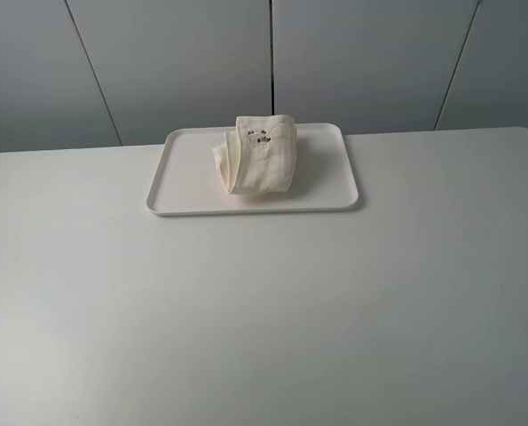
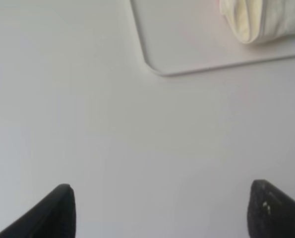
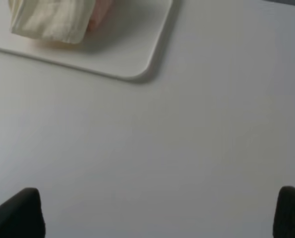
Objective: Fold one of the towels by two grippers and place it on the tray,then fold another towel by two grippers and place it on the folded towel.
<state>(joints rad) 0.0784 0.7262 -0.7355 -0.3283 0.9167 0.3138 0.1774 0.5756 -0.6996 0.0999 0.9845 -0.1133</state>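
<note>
Resting on the white tray (image 1: 334, 200) at the far middle of the table (image 1: 264, 311) was a cream towel bundle (image 1: 256, 155), loosely folded, with a pinkish layer just visible under it in the right wrist view, so both towels may already have been stacked, though that could not be settled. The left gripper (image 2: 162, 210) hung over bare tabletop near the tray's near-left corner, its jaws spread wide and holding nothing; the right gripper (image 3: 159, 213) did likewise off the near-right corner, equally wide and empty. The likeliest trouble, in my judgement, was the bundle itself: it bulged and leaned toward its left side, so a nudge or a further grasp could have made it unroll or slide off whatever lay beneath. The table was plain, matte white, with soft shadows. Behind it stood pale grey wall panels (image 1: 175, 62) split by dark seams.
</note>
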